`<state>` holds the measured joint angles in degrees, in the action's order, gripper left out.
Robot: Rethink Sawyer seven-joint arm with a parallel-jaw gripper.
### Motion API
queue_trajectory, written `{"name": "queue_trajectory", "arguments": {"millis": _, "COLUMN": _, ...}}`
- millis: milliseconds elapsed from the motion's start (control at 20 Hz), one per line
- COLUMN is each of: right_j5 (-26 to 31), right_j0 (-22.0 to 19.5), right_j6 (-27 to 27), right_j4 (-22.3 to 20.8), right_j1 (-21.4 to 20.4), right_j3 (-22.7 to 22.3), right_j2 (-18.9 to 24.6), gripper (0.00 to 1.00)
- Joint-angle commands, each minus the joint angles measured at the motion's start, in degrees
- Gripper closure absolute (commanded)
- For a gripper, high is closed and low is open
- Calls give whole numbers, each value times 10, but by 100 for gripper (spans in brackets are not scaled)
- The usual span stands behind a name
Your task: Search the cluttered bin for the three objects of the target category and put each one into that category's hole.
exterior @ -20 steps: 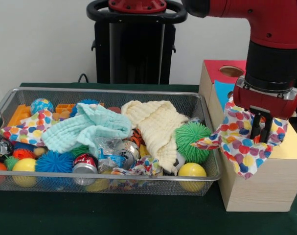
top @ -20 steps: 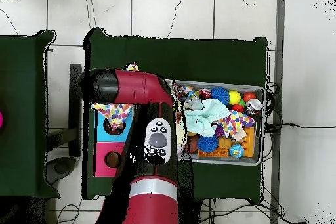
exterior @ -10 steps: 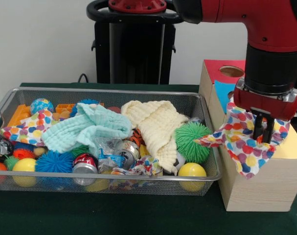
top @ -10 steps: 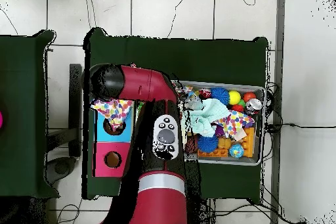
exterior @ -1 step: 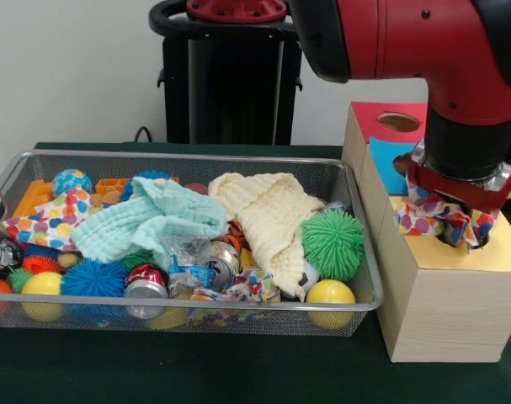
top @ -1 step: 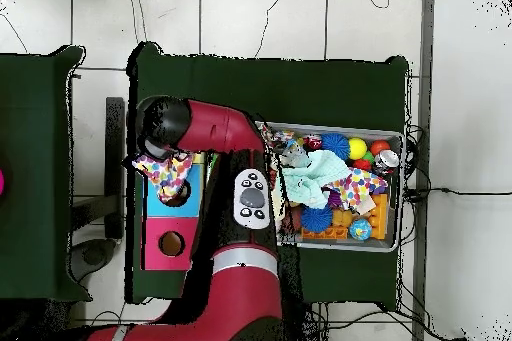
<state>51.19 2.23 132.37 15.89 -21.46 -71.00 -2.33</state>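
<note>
A dark green desk (exterior @ -1 step: 238, 370) carries everything; nearest stands a pale wooden box (exterior @ -1 step: 444, 311) with a yellow top panel, and beside it a wire mesh bin (exterior @ -1 step: 188, 316) crammed with yellow balls, a blue spiky ball (exterior @ -1 step: 93, 278), crushed cans (exterior @ -1 step: 146, 282), a green spiky ball (exterior @ -1 step: 332, 244), a mint cloth (exterior @ -1 step: 150, 220) and a cream cloth (exterior @ -1 step: 268, 217); a polka-dot cloth (exterior @ -1 step: 40, 220) lies at the bin's left end; another polka-dot cloth, the bunched one (exterior @ -1 step: 440, 219), sits crumpled on the yellow panel under the arm's wrist; the hand (exterior @ -1 step: 461, 236) is sunk into that fabric, so whether it is open or closed cannot be told; further back the box top turns blue, then red with a round hole (exterior @ -1 step: 399, 122); behind stand a black pedestal (exterior @ -1 step: 230, 76) and a plain white wall; from overhead, white floor tiles and loose cables surround the desk.
</note>
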Motion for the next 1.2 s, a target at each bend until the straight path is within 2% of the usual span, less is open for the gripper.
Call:
{"name": "queue_trajectory", "arguments": {"millis": 50, "right_j5": 153, "right_j0": 1, "right_j6": 75, "right_j4": 14, "right_j1": 67, "right_j3": -65, "right_j2": 57, "gripper": 100}}
{"name": "queue_trajectory", "arguments": {"millis": 150, "right_j5": 141, "right_j0": 2, "right_j6": 65, "right_j4": 14, "right_j1": 66, "right_j3": -71, "right_j2": 57, "gripper": 100}}
{"name": "queue_trajectory", "arguments": {"millis": 450, "right_j5": 55, "right_j0": 11, "right_j6": 43, "right_j4": 0, "right_j1": 64, "right_j3": -88, "right_j2": 50, "gripper": 100}}
{"name": "queue_trajectory", "arguments": {"millis": 900, "right_j5": 1, "right_j0": 12, "right_j6": 24, "right_j4": -17, "right_j1": 61, "right_j3": -90, "right_j2": 46, "gripper": 100}}
{"name": "queue_trajectory", "arguments": {"millis": 950, "right_j5": -5, "right_j0": 13, "right_j6": 23, "right_j4": -18, "right_j1": 61, "right_j3": -89, "right_j2": 45, "gripper": 0}}
{"name": "queue_trajectory", "arguments": {"millis": 1200, "right_j5": -28, "right_j0": 13, "right_j6": 15, "right_j4": -26, "right_j1": 59, "right_j3": -92, "right_j2": 43, "gripper": 0}}
